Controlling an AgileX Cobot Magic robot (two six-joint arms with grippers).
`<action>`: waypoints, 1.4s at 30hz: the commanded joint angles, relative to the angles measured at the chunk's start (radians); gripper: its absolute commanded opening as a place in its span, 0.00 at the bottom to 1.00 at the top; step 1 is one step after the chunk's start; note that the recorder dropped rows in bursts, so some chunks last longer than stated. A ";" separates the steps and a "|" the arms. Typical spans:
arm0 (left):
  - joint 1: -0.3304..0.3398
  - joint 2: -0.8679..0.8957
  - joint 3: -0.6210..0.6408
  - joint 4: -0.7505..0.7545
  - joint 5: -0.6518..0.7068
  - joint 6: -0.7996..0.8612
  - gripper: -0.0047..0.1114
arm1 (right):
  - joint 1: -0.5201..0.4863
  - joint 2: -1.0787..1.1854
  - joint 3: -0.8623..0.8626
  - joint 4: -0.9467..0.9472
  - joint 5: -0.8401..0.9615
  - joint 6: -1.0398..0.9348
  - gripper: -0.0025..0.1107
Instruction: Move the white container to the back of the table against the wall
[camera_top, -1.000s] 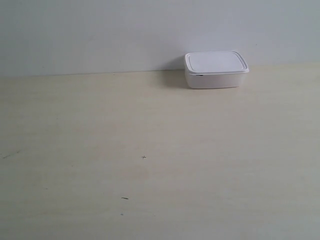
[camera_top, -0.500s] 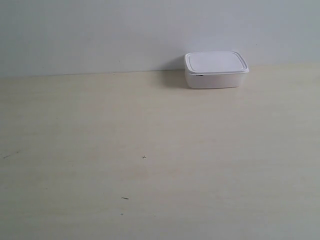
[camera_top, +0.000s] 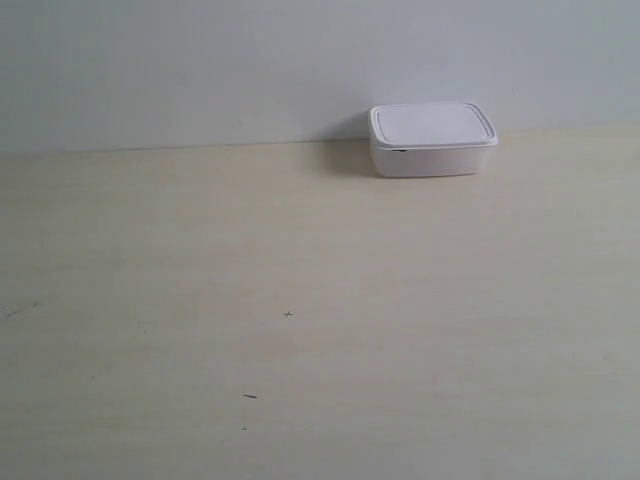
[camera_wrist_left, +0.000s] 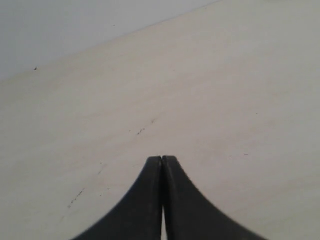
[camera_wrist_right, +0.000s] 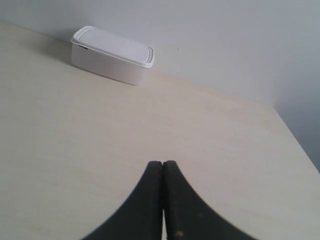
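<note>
Entry: you have the white container (camera_top: 433, 140) resting flat on the table (camera_top: 300, 300), lid seated, at the far edge where the tabletop meets the wall (camera_top: 200, 60); it lies toward the exterior view's right; its back side sits close against the wall, though neither view shows whether the two touch; a soft shadow falls beside it. Your left gripper (camera_wrist_left: 162, 159) hangs over bare wood grain; its two dark fingers are pressed together tip to tip with nothing between them. Your right gripper (camera_wrist_right: 162, 163) reads the same, fingers closed against each other and holding nothing; in its wrist view the container stands well apart from the fingertips, against the wall line. A few tiny dark marks (camera_top: 288, 314) dot the tabletop near the middle of the exterior view.
</note>
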 joint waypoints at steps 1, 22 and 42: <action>0.005 -0.005 0.002 -0.002 0.001 -0.001 0.04 | -0.003 -0.004 0.005 0.027 0.002 0.004 0.02; 0.005 -0.005 0.002 -0.002 0.001 -0.001 0.04 | -0.003 -0.004 0.005 0.095 0.075 0.233 0.02; 0.005 -0.005 0.002 -0.002 0.001 -0.001 0.04 | -0.003 -0.004 0.005 0.095 0.075 0.237 0.02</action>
